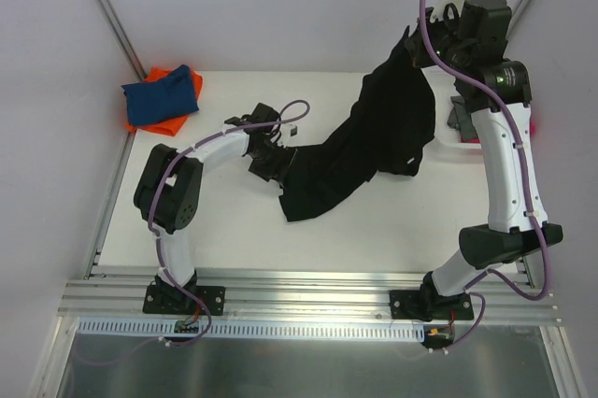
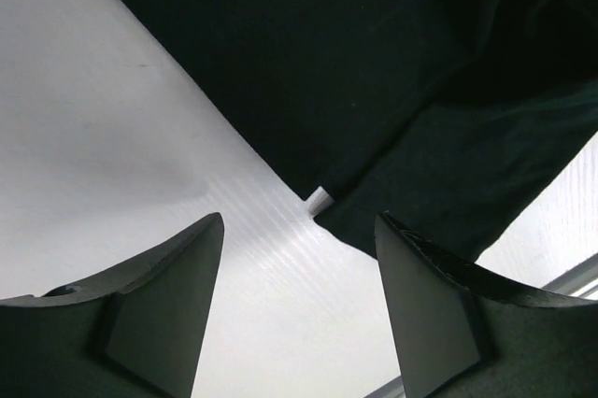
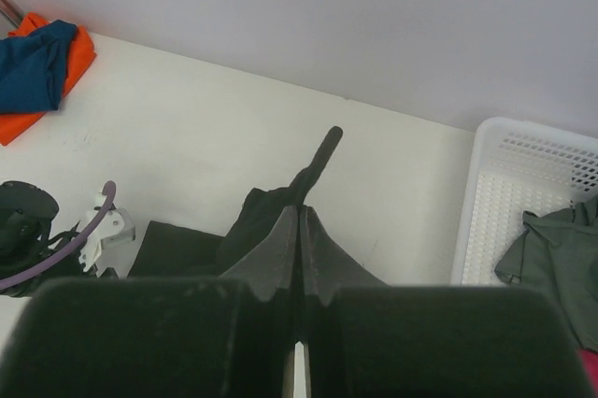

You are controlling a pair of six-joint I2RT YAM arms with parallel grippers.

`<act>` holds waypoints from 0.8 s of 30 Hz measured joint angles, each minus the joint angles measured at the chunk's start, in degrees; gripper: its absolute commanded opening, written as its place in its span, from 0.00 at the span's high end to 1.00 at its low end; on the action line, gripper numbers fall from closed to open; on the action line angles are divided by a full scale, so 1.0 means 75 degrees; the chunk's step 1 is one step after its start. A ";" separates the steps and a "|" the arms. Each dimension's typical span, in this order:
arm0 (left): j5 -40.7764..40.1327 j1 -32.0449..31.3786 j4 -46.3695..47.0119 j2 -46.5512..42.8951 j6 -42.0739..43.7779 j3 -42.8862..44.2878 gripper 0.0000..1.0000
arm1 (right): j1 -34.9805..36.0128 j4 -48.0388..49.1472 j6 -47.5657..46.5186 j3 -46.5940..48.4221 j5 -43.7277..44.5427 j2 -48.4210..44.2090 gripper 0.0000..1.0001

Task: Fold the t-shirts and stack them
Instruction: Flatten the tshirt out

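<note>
Three tees: one black tee [image 1: 374, 146], one blue tee [image 1: 163, 97], one orange tee [image 3: 79, 52]. Plus one white basket [image 3: 495, 192], one grey garment [image 3: 556, 262], two arms [image 1: 173, 192] [image 1: 505, 155].

The whole table [image 1: 243, 230] is seen by the top camera from above and behind the arm bases, facing downward. The left wrist camera is held low and very near the tabletop, aimed past the left gripper [image 2: 299, 220] at the black t-shirt [image 2: 374, 62]. The right wrist camera is raised high. The blue t-shirt [image 3: 33, 66] and the left arm [image 3: 28, 220] are taken in — both shared with the top view.
</note>
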 measured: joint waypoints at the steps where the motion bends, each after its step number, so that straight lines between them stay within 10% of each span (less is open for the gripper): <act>1: 0.0076 0.0000 -0.0026 0.0070 -0.0038 0.0000 0.37 | -0.0012 0.0003 0.0000 0.0000 0.0000 0.0003 0.99; 24: 0.0635 -0.0003 -0.0152 0.0766 -0.0434 0.0396 0.59 | -0.0149 0.0020 0.0152 0.0000 -0.0015 0.0076 0.99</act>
